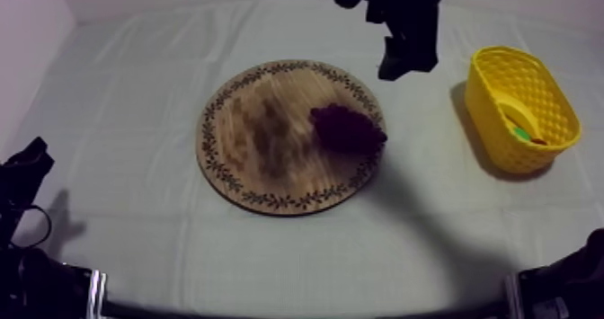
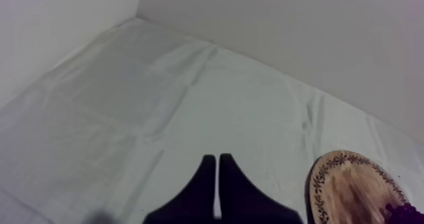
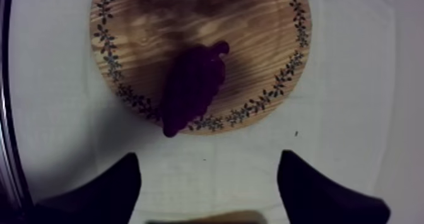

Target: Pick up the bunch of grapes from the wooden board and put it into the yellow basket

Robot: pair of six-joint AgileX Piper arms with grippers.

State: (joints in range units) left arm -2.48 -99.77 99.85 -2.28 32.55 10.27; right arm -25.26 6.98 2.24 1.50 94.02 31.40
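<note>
Approach step. The bunch of grapes lies at 3 o'clock on the wooden board, with its tip over the rim. The right gripper hangs near the board's 1 o'clock, fingers wide, empty. Centre the 2 fingers across the bunch's width, descend, then close. The left gripper is narrow, empty. The yellow basket stands beyond 3 o'clock. No legible writing or labels.
</note>
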